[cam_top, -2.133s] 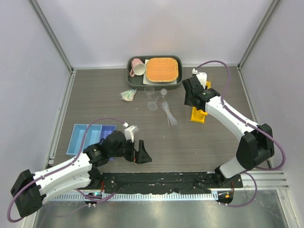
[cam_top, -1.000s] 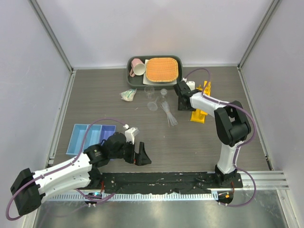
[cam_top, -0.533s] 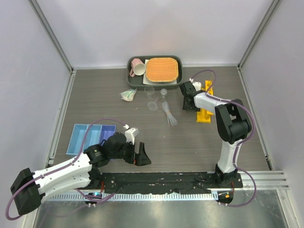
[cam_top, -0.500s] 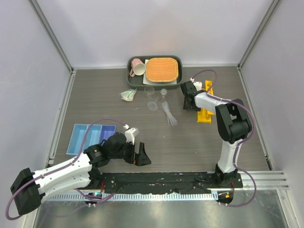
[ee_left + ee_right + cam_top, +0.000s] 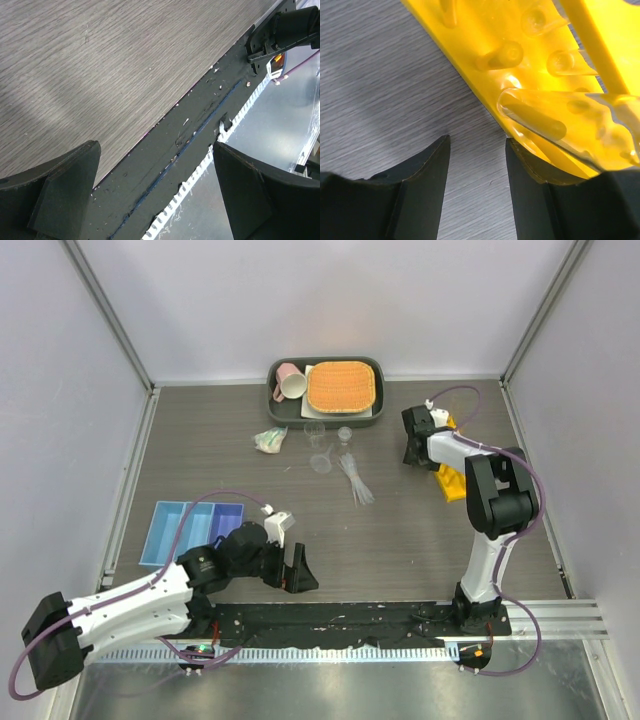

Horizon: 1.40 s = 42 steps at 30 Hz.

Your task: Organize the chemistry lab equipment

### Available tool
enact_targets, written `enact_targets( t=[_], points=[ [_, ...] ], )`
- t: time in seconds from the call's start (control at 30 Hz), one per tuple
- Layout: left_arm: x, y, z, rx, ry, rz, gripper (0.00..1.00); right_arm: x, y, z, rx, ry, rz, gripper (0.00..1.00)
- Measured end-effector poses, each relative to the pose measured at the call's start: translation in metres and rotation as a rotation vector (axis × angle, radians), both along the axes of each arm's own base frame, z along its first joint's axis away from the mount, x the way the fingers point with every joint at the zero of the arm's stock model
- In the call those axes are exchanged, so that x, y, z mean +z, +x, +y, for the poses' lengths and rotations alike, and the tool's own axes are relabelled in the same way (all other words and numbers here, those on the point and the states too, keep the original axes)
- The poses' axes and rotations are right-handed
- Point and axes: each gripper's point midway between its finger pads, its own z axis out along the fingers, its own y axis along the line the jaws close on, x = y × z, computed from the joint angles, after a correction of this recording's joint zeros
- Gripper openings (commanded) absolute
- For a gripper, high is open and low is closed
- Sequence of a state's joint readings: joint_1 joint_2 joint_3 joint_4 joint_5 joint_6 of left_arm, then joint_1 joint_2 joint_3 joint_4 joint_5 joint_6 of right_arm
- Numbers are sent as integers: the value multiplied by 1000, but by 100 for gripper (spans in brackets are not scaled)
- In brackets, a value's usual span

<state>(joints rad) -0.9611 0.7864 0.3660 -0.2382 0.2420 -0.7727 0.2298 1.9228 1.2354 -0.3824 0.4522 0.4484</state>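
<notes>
Two arms, one rack, one tray logged. Left fingers (image 5: 60,195) stand wide apart with nothing between them, close over the tabletop (image 5: 420,550) at 6 o'clock, just beyond the black base strip (image 5: 175,150). Right fingers (image 5: 415,190) are partly apart, with only bare wood grain showing in the gap. The right-hand finger touches the lower edge of the yellow tube rack (image 5: 452,483), count 1, which sits at 3 o'clock on the tabletop. From the right wrist view, one clear round-ended tube (image 5: 540,120) lies on the rack. Other round shapes show through the yellow plastic, and I cannot tell whether they are tubes or pegs. Blue tray (image 5: 170,530), count 1, three compartments, sits at 8 o'clock, with the left arm's cable passing over it. Small clear vessels (image 5: 315,429), count 3, stand apart from one another toward 12 o'clock, just short of the dark tray (image 5: 275,405); I cannot tell which one is the funnel. A fanned bundle of thin clear pipettes and tubes (image 5: 356,482) lies near centre, number not readable. One small clear-green bundle (image 5: 268,440) lies at 11 o'clock. The dark tray holds one pink mug (image 5: 290,382) beside one orange mat (image 5: 342,385).
</notes>
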Motion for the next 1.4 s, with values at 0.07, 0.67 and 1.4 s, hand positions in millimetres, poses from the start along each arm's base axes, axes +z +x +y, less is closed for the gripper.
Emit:
enact_targets(
  t=[0.07,0.67,1.4],
  points=[
    [0,-1,0,-2,4,-2,100,0,1,-7,-17,0,-1,54],
    [0,-10,2,-26,21,-21,100,1,0,-45,-121,-40,-9,54],
    [0,-11,2,-25,26,-22,100,0,9,-78,-229,-19,-34,54]
  ],
)
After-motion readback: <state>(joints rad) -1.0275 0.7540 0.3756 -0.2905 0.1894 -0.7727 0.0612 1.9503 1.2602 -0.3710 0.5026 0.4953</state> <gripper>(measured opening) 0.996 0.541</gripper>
